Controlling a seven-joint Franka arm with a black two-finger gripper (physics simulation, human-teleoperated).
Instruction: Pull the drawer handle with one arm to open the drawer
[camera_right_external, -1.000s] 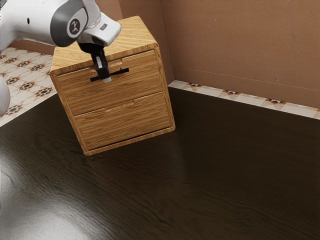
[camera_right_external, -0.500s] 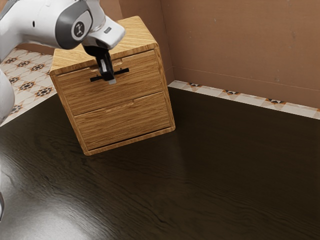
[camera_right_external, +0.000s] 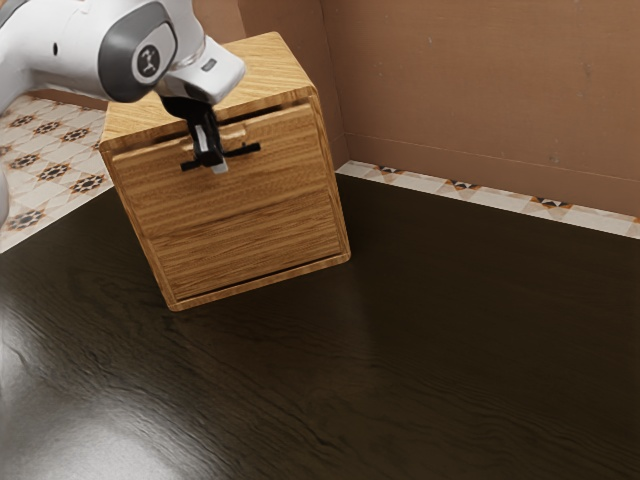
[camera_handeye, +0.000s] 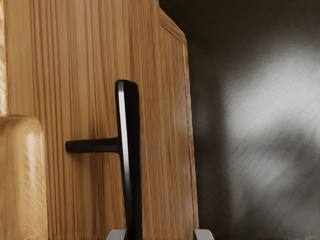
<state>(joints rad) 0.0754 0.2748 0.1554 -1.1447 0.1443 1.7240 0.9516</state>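
A wooden cabinet (camera_right_external: 250, 250) with two drawer fronts stands at the back of the dark table. Its top drawer (camera_right_external: 285, 150) sits slightly out, with a dark gap along its upper edge. The drawer's black bar handle (camera_right_external: 245, 150) crosses the front. My gripper (camera_right_external: 210, 152) reaches down from above onto the handle's middle. In the wrist view the handle (camera_handeye: 128, 150) stands out from the drawer front (camera_handeye: 75, 75) on a short post. It lies close to one fingertip (camera_handeye: 116, 234), while the other fingertip (camera_handeye: 202, 234) stands well apart from it, so the gripper is open around the bar.
The dark wooden table (camera_right_external: 400, 350) stretches wide in front of and beside the cabinet. A brown wall (camera_right_external: 480, 80) runs behind it. Patterned floor tiles (camera_right_external: 50, 170) show past the table's far edge at the exterior view's left.
My hand has moved a little toward the front with the handle. The top drawer has come slightly out of the cabinet, and a dark gap has opened at its upper edge.
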